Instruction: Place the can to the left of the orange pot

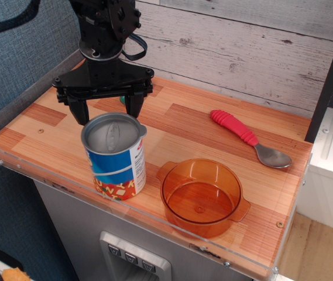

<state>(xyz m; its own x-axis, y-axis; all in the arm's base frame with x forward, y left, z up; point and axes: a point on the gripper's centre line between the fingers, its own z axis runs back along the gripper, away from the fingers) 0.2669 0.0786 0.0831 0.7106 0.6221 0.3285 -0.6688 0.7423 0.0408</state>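
Wooden table [178, 126] carries can [115, 157], orange pot [201, 196], spoon [249, 139].
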